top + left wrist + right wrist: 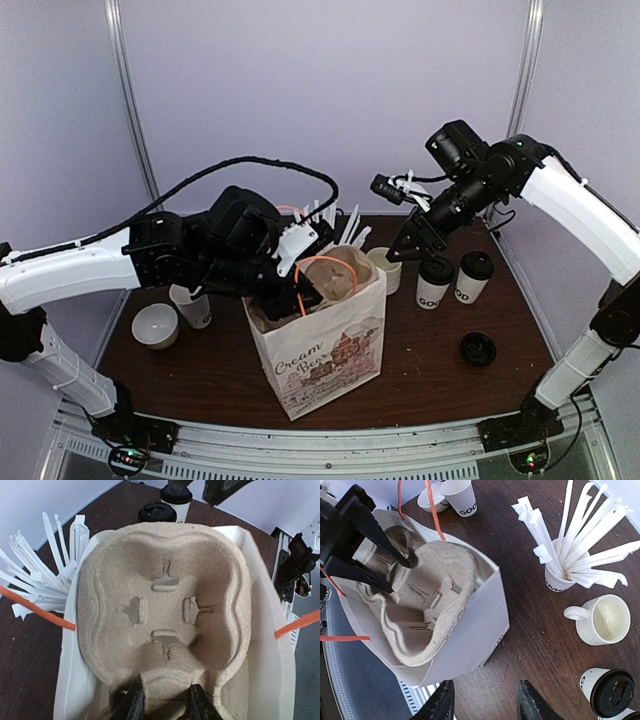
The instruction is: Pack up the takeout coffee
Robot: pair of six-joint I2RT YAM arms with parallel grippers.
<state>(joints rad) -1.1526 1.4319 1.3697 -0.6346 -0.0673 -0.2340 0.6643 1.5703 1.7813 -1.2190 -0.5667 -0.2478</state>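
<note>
Left gripper (162, 702): jaws pinched on the middle divider of the pulp carrier (165, 605) inside the paper bag (335, 350). Right gripper (485, 700): partly open, empty. Lidded left cup (434, 283) and right cup (473, 277) stand upright at 4 o'clock in its wrist view. The right arm is nearer.

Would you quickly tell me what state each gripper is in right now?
Left gripper: closed on the cup tray.
Right gripper: open, holding nothing.
</note>
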